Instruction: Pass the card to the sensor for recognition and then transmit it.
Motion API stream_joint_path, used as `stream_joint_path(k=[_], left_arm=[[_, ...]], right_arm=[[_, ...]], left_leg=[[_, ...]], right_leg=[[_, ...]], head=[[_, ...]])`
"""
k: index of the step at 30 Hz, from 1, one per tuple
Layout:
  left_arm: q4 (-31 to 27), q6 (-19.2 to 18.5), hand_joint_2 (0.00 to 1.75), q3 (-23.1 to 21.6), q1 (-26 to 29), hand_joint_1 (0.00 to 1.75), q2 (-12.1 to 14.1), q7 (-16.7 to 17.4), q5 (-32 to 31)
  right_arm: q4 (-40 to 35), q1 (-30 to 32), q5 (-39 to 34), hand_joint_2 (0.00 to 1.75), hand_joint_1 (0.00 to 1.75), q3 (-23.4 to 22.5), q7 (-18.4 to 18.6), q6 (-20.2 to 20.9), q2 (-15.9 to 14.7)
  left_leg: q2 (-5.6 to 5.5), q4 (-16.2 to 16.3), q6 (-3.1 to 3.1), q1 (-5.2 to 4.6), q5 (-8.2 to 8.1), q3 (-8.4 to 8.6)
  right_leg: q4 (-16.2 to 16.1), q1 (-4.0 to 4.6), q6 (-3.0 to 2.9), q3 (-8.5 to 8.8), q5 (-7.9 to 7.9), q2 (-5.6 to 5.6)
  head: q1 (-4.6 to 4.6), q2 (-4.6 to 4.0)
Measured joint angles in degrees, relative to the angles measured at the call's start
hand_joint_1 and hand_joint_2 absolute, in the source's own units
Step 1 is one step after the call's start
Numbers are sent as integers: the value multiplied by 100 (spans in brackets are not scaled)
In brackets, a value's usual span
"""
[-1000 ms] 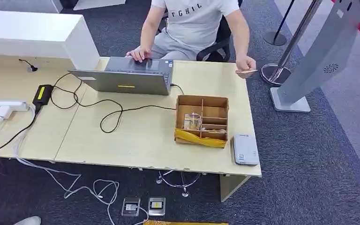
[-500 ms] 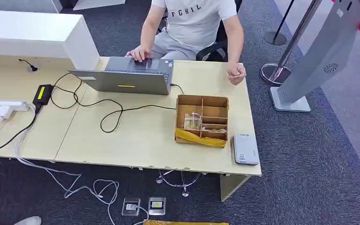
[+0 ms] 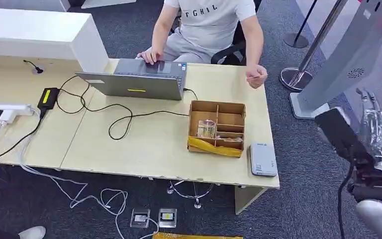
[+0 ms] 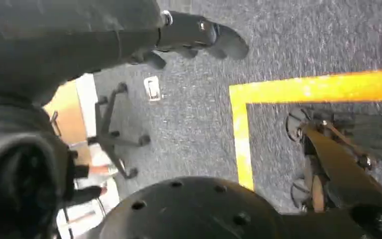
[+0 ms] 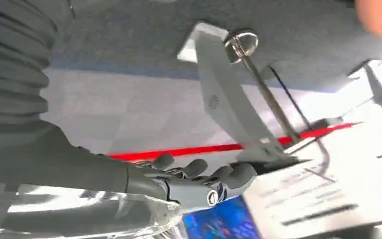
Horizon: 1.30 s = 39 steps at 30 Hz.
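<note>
Desk (image 3: pixel 144 144) looks the same, but now the right hand (image 3: pixel 373 117) has come up, fingers apart and empty, toward the person's card (image 3: pixel 256 77) (left hand (image 4: pixel 199 35) hangs, fingers unclear).

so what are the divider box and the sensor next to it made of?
Divider box: looks like brown corrugated cardboard, matte, with thin slotted partitions; yellow tape or film along its front edge. Sensor: probably moulded plastic, pale grey, smooth with rounded corners and a slight sheen.
</note>
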Motion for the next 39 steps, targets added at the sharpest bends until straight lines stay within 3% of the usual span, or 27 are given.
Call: stream_joint_path(k=[3,10,17,23,28,39], left_arm=[[7,-74,0,-28,-36,0,15,-105,-98],[11,-76,0,-114,-17,0,41,-70,-74],[33,-46,0,-129,-10,0,44,0,31],[74,118,0,-129,-5,0,44,181,116],[101,169,0,-129,2,0,41,306,120],[138,214,0,-127,2,0,41,210,101]], right_arm=[[-98,-297,622,175,0,718,-11,650,277],[-65,-553,1040,175,0,1365,-103,902,625],[107,-569,1186,175,0,1627,-192,902,898],[398,-573,1393,175,0,1745,-553,753,1129],[656,-620,1560,175,0,1826,-627,672,1333],[1324,-874,1927,175,0,1898,-682,506,1814]], left_leg=[[-1,1,-1,4,-1,9],[-9,1,-6,4,1,-1],[-5,1,-6,4,1,-1],[-5,1,-7,4,1,0],[-4,1,-7,4,1,-1],[-5,1,-7,4,1,1]], right_leg=[[-4,5,0,-1,0,9],[-4,5,0,-7,-1,-3],[-4,5,0,-7,-1,-5],[-4,5,0,-7,-1,-4],[-4,5,0,-8,-1,-4],[-4,5,0,-7,-1,-3]], head=[[0,0],[7,0],[4,0],[2,0],[4,0],[4,0]])
